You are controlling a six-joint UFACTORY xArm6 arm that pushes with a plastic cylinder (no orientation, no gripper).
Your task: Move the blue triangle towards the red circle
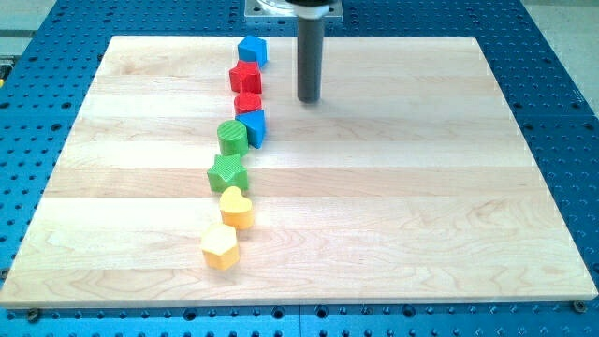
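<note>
The scene was bright and evenly lit, with soft light that seemed to come from above. The wooden board (374,187) looked pale and a little washed out, but it showed no strong glare. Shadows were weak and short: the dark rod (309,56) left only a faint grey patch on the wood near my tip (309,100), and the yellow heart block (237,208) threw a thin shadow at its base. The focus was acceptable everywhere, though fine details were slightly soft. The straight board edges showed no clear distortion.
</note>
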